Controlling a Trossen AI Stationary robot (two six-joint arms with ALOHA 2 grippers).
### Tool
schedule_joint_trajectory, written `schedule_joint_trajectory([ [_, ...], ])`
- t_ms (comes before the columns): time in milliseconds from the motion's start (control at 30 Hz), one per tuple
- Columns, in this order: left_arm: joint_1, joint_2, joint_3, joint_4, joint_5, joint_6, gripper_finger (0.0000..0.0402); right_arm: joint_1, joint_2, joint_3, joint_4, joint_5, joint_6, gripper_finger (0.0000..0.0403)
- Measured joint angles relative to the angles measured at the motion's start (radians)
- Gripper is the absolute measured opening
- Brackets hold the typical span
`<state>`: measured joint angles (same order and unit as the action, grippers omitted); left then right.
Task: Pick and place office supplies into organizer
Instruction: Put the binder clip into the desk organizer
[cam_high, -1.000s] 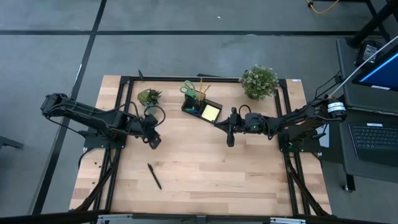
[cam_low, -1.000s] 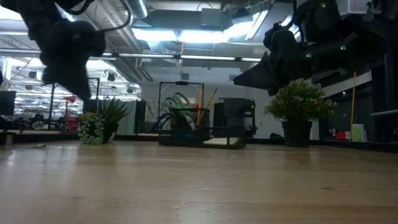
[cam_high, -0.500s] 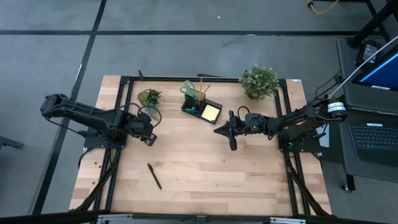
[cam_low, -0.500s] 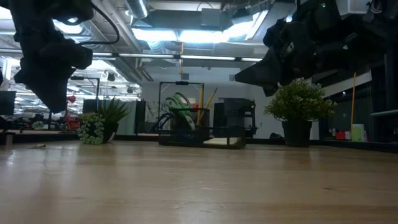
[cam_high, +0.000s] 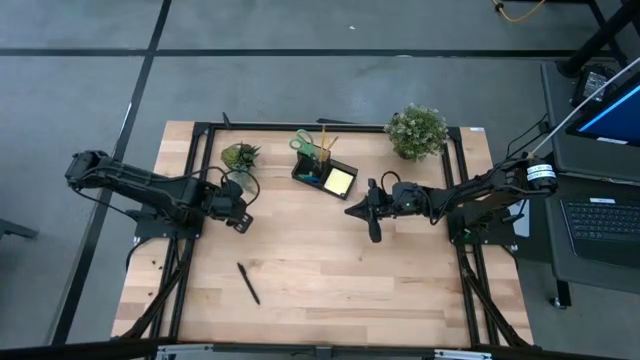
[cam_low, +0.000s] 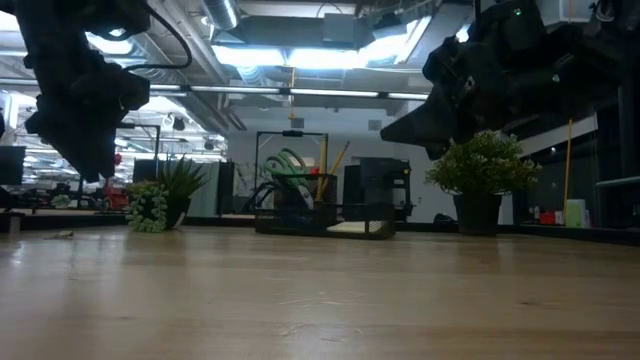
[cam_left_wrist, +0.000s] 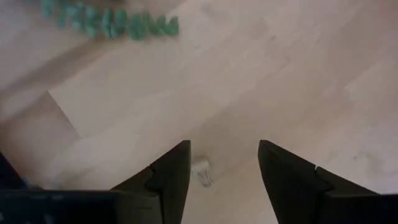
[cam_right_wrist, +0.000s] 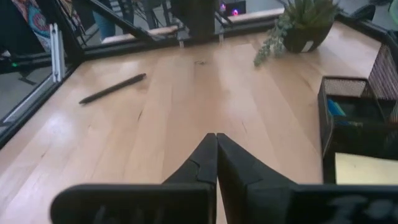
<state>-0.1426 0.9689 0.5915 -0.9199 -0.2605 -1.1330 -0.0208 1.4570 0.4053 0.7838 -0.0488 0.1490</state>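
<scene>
The black mesh organizer (cam_high: 322, 172) stands at the table's far middle. It holds green-handled scissors (cam_high: 303, 143), pencils (cam_high: 328, 140) and a yellow sticky-note pad (cam_high: 339, 181). A black pen (cam_high: 248, 283) lies flat on the table near the left front. My left gripper (cam_high: 240, 222) is open and empty above the table, near the small plant. In the left wrist view (cam_left_wrist: 221, 149) a small pale item (cam_left_wrist: 201, 169) lies on the wood below its fingers. My right gripper (cam_high: 372, 218) is shut and empty, in the air just right of the organizer. It also shows in the right wrist view (cam_right_wrist: 216, 135).
A small potted plant (cam_high: 240, 155) stands left of the organizer and a larger one (cam_high: 417, 130) at the far right. A black frame (cam_high: 200, 140) runs along the table's edges. Bare wood (cam_high: 340, 280) lies at the near middle and right.
My left gripper has moved a little toward the table's left edge, staying above the table, and is still moving slowly as it opens.
</scene>
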Motion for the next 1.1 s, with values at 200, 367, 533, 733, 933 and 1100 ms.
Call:
schedule_joint_trajectory([
  [200, -0.045, 0.025, 0.000, 0.018, -0.063, 0.031, 0.0185, 0.000, 0.000, 0.000, -0.012, 0.002, -0.001, 0.0010],
  [367, -0.063, 0.076, 0.000, 0.020, -0.055, -0.100, 0.0185, 0.000, 0.000, 0.000, -0.012, 0.002, -0.030, 0.0010],
  [533, -0.067, 0.167, 0.000, 0.020, 0.014, -0.229, 0.0185, 0.000, 0.000, 0.000, -0.012, 0.003, -0.049, 0.0010],
  [733, -0.066, 0.290, 0.000, 0.021, 0.030, -0.286, 0.0185, 0.000, 0.000, 0.000, -0.012, 0.003, -0.050, 0.0010],
  [933, -0.065, 0.359, 0.000, 0.054, 0.091, -0.288, 0.0185, 0.000, 0.000, 0.000, -0.012, 0.002, -0.047, 0.0010],
  [1100, -0.065, 0.387, 0.000, 0.091, 0.114, -0.297, 0.0185, 0.000, 0.000, 0.000, -0.009, 0.002, -0.022, 0.0010],
])
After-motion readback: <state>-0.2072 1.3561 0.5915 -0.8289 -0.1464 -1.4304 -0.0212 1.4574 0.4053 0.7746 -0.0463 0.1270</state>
